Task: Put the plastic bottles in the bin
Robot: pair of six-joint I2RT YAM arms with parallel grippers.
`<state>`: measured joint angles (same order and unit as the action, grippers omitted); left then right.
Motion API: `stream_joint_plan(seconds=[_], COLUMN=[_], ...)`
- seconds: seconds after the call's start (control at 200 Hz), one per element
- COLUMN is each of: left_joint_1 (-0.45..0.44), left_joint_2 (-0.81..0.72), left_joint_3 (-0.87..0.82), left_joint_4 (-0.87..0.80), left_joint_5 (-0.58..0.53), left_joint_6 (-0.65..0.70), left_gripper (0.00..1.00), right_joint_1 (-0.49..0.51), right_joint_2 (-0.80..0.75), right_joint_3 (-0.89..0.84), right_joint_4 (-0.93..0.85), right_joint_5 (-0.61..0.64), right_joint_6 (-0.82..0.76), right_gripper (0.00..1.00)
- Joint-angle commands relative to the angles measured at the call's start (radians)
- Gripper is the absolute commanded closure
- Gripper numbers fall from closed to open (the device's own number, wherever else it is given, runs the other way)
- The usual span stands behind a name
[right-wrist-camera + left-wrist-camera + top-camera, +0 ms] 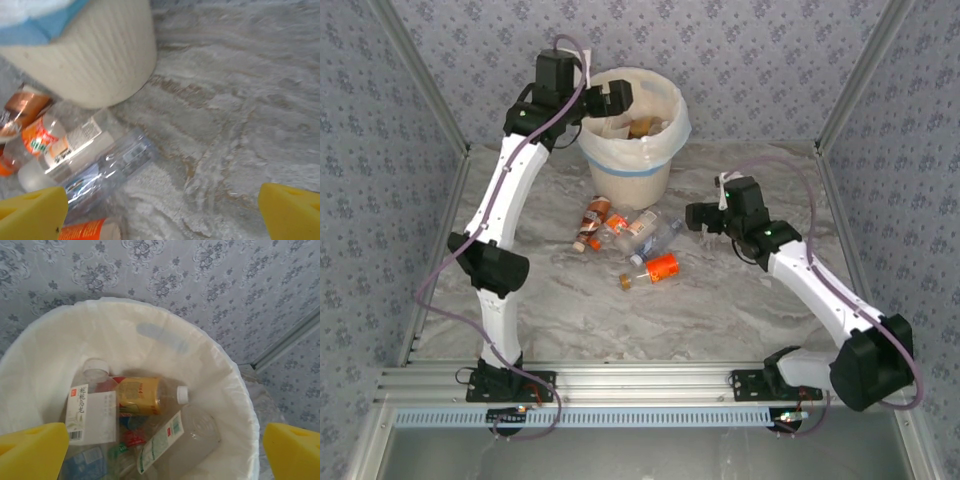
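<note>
While the left gripper [617, 97] hangs wide open and empty over the bin [632, 178], several plastic bottles [625, 232] lie just in front of it. The right gripper [705, 222], also spread and empty, hovers front-right of the bin. The bottles look light, slick and crushable, so a gentle mid-body pinch is likely best.

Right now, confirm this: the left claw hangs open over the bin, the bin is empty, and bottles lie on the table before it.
The bin is not empty: the left wrist view shows several plastic bottles inside it. The rest stands: the left claw hangs open over it, and other bottles lie on the table before it.
</note>
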<state>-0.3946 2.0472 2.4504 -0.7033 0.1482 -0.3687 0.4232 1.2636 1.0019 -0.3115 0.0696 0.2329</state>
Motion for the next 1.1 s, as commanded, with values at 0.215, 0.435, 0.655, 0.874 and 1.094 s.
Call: stream_joint_plan(seconds=[0.215, 0.435, 0.655, 0.874, 1.094], left_joint_1=[0.003, 0.002, 0.002, 0.003, 0.021], left_joint_2=[-0.083, -0.184, -0.273, -0.350, -0.479], left_joint_3=[-0.094, -0.255, -0.338, -0.433, -0.671], left_joint_4=[0.081, 0.162, 0.183, 0.236, 0.395], left_joint_5=[0.129, 0.119, 0.038, -0.027, -0.089], left_joint_6=[-0.088, -0.096, -0.095, -0.121, -0.191], left_gripper=[0.01, 0.01, 0.01, 0.01, 0.01], right_joint_1=[0.108, 0.196, 0.258, 0.284, 0.298], right_joint_2=[0.176, 0.354, 0.492, 0.557, 0.602], right_joint_3=[0.074, 0.182, 0.273, 0.310, 0.334], right_joint_4=[-0.159, -0.297, -0.385, -0.412, -0.423], right_joint_5=[-0.441, -0.435, -0.335, -0.299, -0.252], right_joint_6=[-0.685, -0.958, -1.091, -1.156, -1.185], right_gripper=[0.02, 0.04, 0.04, 0.05, 0.05])
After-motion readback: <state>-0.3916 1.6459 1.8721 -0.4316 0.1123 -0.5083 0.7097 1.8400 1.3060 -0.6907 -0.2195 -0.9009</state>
